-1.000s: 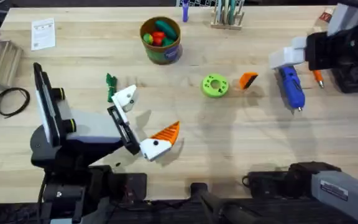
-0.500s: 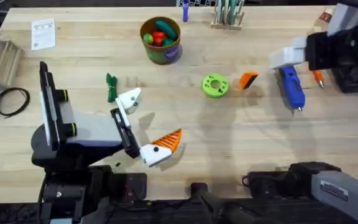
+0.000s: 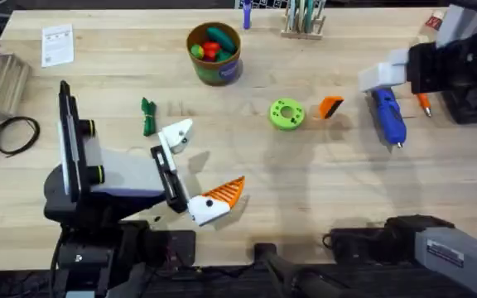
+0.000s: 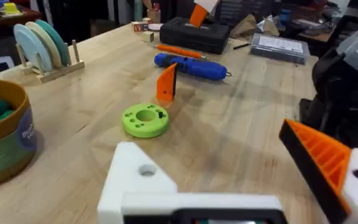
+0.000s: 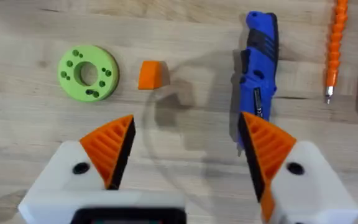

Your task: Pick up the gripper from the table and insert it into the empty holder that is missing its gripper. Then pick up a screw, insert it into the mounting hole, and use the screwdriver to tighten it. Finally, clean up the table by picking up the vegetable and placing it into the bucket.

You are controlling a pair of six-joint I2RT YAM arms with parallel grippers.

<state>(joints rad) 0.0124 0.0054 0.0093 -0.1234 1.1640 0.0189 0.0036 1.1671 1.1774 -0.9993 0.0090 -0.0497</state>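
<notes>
The loose orange gripper (image 3: pixel 330 106) stands on the table beside a lime green disc (image 3: pixel 286 113) with small dark holes; I cannot make out a screw. My left gripper (image 3: pixel 204 163) is open and holds nothing. One finger is the bare white holder (image 4: pixel 143 182); the other (image 4: pixel 325 160) carries an orange tip. It is well short of the loose gripper (image 4: pixel 166 82). My right gripper (image 5: pixel 188 149) is open above the table, near the blue screwdriver (image 5: pixel 260 74). The green vegetable (image 3: pixel 147 116) lies left of the holder. The bucket (image 3: pixel 214 52) stands at the back.
A slim orange-handled tool (image 5: pixel 334 50) lies right of the screwdriver. A black cable coil (image 3: pixel 15 134) and a paper card (image 3: pixel 57 44) sit at the left. A rack with discs (image 4: pixel 42 46) stands at the table's back edge.
My left arm has shifted slightly to the right and toward the near edge, its fingers still open. The right arm and the objects have not moved.
</notes>
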